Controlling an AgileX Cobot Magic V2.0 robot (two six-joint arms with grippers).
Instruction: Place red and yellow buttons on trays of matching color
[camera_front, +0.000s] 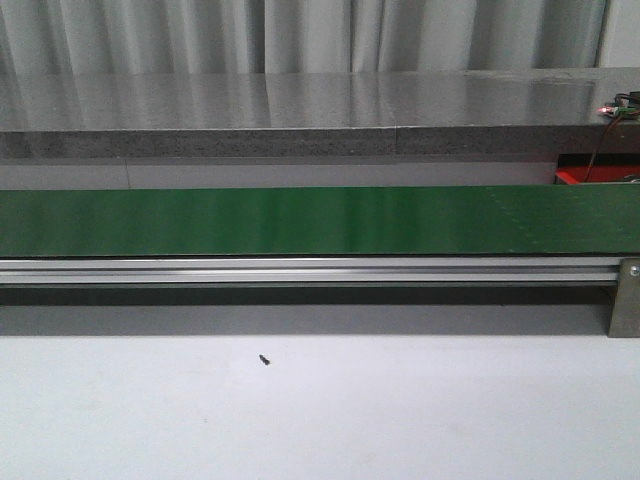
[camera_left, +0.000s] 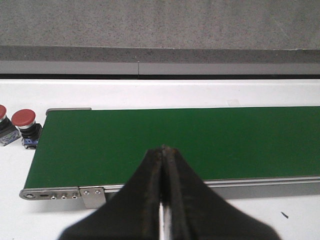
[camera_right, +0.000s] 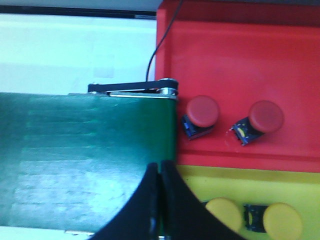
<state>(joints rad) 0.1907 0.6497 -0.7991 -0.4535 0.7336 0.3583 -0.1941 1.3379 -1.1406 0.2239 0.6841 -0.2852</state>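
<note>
In the right wrist view a red tray (camera_right: 280, 45) holds two red buttons (camera_right: 202, 112) (camera_right: 265, 117), and a yellow tray (camera_right: 250, 187) beside it holds two yellow buttons (camera_right: 225, 212) (camera_right: 282, 220). My right gripper (camera_right: 160, 165) is shut and empty above the end of the green belt (camera_right: 85, 150), next to the yellow tray. In the left wrist view my left gripper (camera_left: 163, 148) is shut and empty over the belt's other end (camera_left: 175, 140). Two red buttons (camera_left: 24, 119) (camera_left: 2, 112) stand on the white table just beyond that belt end. The front view shows no gripper or button.
The green conveyor belt (camera_front: 320, 220) runs across the table with an aluminium rail (camera_front: 300, 270) along its front. A grey stone ledge (camera_front: 300, 110) lies behind it. A small black screw (camera_front: 265, 360) lies on the white table. A red tray corner (camera_front: 590, 177) shows at far right.
</note>
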